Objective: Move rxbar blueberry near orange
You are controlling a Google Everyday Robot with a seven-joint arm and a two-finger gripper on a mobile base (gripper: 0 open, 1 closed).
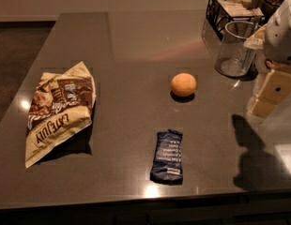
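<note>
The rxbar blueberry (167, 156) lies flat near the front edge of the dark counter (126, 46), with nothing touching it. Its white text is too small to read. The orange (183, 85) sits behind it, apart from it. The gripper (270, 95) hangs at the right edge, above the counter and well apart from both. It is partly cut off, and it is spread open. A tan chip bag (58, 109) lies on the left. A glass jar (234, 48) and a wire basket (232, 8) stand at the back right.
</note>
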